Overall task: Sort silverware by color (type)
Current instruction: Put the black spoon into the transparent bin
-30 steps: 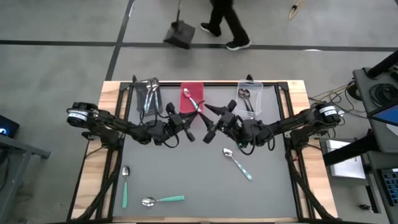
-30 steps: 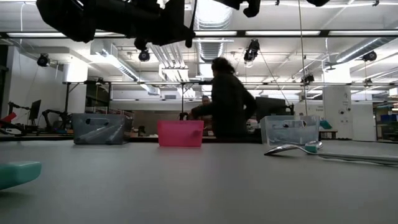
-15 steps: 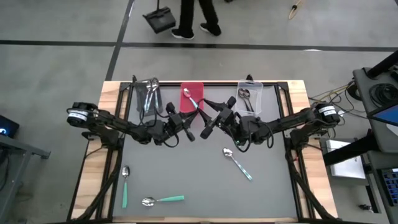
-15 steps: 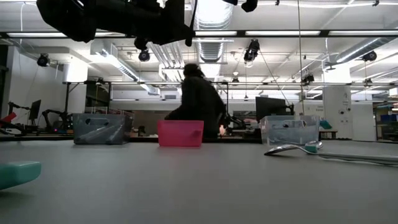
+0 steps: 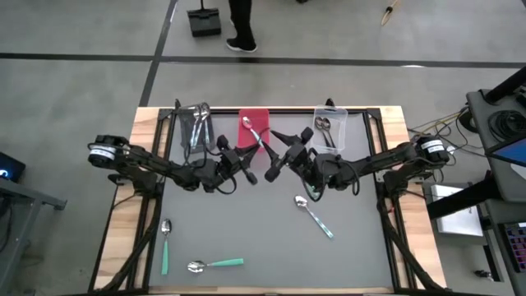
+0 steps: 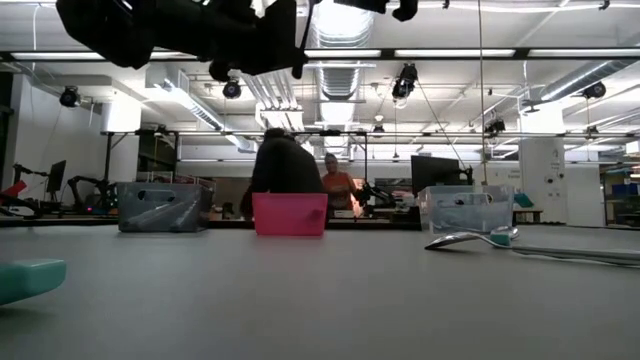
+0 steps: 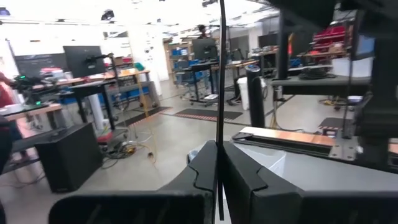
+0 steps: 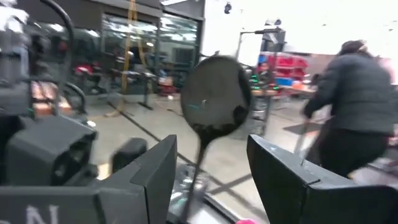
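Black spoon [image 8: 215,102] (left end effector [image 5: 251,174])

You can see three small bins at the far side of the table [image 5: 271,247]: a gray bin [image 5: 196,125], a pink bin [image 5: 254,122], and a clear bin [image 5: 329,125]. A person [image 6: 283,172] bends behind the pink one.

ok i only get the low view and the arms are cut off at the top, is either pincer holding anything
observer: yes, the left pincer is shut on an all-black spoon.
operator: and the right one
observer: the right pincer is open, one finger on each side of that same spoon, not closed on it.
operator: where over the table
observer: from above, the two meet beside the near end of the pink rectangular bin.
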Available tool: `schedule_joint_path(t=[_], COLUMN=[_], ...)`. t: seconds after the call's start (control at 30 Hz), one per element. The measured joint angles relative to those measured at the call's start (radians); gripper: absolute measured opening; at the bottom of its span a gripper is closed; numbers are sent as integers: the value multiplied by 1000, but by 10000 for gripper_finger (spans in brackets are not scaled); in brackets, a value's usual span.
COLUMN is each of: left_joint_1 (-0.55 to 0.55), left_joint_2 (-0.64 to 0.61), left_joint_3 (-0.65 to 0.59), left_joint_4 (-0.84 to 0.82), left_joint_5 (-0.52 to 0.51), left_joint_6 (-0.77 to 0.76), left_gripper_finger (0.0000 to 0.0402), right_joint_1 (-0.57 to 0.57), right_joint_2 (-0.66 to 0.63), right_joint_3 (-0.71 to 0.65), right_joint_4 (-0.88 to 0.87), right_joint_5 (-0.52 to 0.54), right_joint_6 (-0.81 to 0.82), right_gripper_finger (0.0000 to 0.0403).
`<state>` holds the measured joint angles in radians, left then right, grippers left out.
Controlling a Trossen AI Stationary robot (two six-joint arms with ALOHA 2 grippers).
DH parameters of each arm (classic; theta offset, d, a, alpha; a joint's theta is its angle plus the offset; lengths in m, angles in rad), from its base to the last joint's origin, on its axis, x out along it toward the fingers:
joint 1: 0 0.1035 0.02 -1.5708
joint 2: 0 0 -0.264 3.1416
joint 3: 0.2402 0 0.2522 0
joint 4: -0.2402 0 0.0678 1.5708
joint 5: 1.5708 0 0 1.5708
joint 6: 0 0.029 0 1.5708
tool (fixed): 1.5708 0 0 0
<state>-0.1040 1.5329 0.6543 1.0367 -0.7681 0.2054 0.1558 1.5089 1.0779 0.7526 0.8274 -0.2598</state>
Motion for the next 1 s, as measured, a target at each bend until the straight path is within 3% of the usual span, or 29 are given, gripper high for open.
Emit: schedule_joint_path(t=[0.3,0.5,0.6,0.73,1.0], left_joint_1=[-4,-6,-6,-6,-6], left_joint_2=[-13,-13,-13,-13,-14], left_joint_3=[-38,-40,-40,-40,-13], left_joint_4=[8,10,11,33,42], left_joint_5=[-9,-9,-7,45,78], left_joint_6=[-4,-5,-5,-33,-34], left_gripper_finger=[0,0,0,0,0], right_joint_1=[55,67,65,48,-2], right_joint_2=[-2,-2,-3,13,43], right_joint_3=[0,0,0,0,0], right_joint_4=[3,7,8,8,17], right_joint_5=[210,239,207,77,20], right_joint_6=[-157,-121,-37,38,120], right_gripper_finger=[223,223,228,243,264])
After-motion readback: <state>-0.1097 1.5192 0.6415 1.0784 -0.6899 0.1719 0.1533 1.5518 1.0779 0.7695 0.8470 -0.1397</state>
